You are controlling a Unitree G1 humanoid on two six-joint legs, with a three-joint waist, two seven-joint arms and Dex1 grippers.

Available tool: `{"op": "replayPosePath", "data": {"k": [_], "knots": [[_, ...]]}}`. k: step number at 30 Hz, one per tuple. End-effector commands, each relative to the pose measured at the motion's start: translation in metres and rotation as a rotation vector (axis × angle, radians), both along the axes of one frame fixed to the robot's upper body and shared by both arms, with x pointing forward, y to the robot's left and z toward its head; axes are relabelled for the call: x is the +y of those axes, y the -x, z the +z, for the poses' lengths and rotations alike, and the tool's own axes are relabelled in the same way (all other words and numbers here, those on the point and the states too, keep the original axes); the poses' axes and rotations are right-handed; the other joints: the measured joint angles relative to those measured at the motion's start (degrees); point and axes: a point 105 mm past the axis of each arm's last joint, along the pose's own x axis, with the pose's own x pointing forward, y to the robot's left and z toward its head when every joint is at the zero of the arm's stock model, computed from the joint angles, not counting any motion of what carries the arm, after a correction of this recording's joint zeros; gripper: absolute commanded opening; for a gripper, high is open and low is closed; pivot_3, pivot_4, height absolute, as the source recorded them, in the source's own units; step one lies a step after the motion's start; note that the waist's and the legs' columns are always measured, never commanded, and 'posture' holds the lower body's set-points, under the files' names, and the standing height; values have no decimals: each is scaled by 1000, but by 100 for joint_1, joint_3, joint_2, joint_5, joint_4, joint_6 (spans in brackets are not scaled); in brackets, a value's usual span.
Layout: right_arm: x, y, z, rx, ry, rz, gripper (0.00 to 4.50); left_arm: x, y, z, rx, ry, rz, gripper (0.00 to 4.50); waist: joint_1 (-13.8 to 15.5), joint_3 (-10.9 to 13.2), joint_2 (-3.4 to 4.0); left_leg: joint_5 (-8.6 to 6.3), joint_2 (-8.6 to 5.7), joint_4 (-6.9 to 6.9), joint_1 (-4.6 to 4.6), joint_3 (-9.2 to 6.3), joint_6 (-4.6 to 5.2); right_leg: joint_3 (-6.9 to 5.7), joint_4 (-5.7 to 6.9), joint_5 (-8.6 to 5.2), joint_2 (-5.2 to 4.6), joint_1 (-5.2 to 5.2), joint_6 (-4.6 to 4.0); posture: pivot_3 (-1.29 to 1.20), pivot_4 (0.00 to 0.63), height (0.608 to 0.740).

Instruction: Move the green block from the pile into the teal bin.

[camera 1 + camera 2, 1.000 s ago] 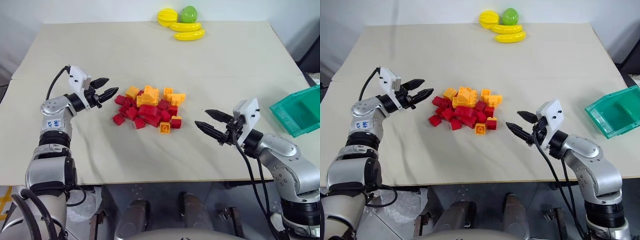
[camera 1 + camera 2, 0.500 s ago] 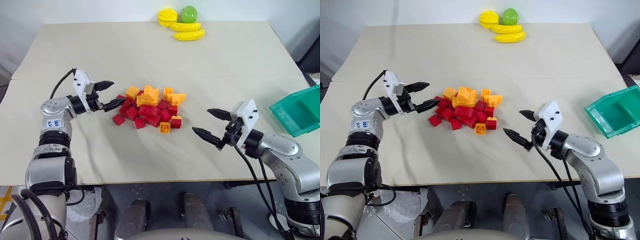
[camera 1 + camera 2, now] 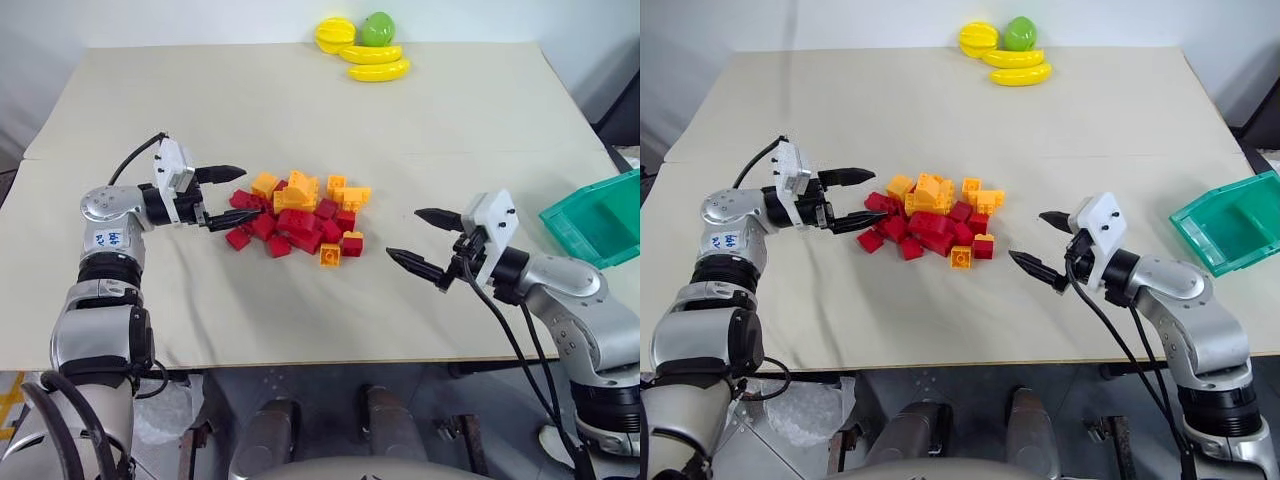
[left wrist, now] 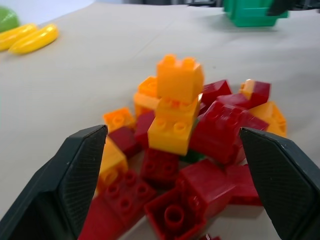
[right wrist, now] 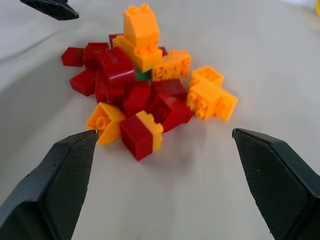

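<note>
Peeking out from deep inside the pile point(image 3: 296, 213), the green block point(image 5: 142, 75) is just a sliver of dark green — wedged under the stacked orange bricks point(image 5: 141, 36) and hemmed in by red ones, so you can barely tell its shape. From the left wrist view it's the same story, a tiny green edge point(image 4: 192, 156) below an orange brick.

Compared with a second ago, the left gripper point(image 3: 228, 198) has swung in toward the heap and spread its fingers wider; it now sits right at the pile's left edge, lower fingertip point(image 3: 242, 216) just beside the outermost red bricks, though I can't tell if it actually touches one. Jaws wide apart, nothing between them.

The right gripper point(image 3: 425, 239) has also opened up since then. It hangs over bare table point(image 3: 300, 100) to the right of the pile, fingers spread and empty, pointing back at the bricks.

The teal bin point(image 3: 600, 222) sits at the table's right edge, well apart from the heap. Toy bananas point(image 3: 375, 60) and a round green fruit point(image 3: 377, 28) are at the far edge.
</note>
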Motion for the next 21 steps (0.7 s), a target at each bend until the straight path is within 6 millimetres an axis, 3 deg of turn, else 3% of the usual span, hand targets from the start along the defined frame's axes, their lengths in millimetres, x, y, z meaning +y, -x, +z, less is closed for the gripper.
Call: {"op": "replayPosePath", "data": {"k": [1, 7, 10, 21], "knots": [[1, 2, 8, -43, 11, 26, 4500, -5, -1, 5, -3, -32, -30, 4476, 0, 0, 0, 0, 0, 1, -1, 0, 0, 0, 1, 0, 0, 0, 0, 0, 150, 740], [1, 0, 11, -66, 4, 20, 4500, -6, -3, 17, -36, 25, -31, 4476, -2, 1, -1, -2, 0, 14, -3, 0, 3, 0, 7, 0, 0, 1, 0, 0, 150, 740], [0, 0, 12, -77, -2, 12, 4500, -4, -1, 16, -10, 9, -42, 3923, -5, 1, -1, -2, 0, 15, -3, 0, 3, 0, 9, 0, 0, 0, 1, 0, 150, 740], [-1, -1, 13, -95, -10, 11, 4500, 3, -5, 17, -7, -16, 5, 633, -1, 1, -2, -3, 0, 26, -4, 0, 5, 0, 15, 0, 0, 1, 1, 0, 150, 740]]}}
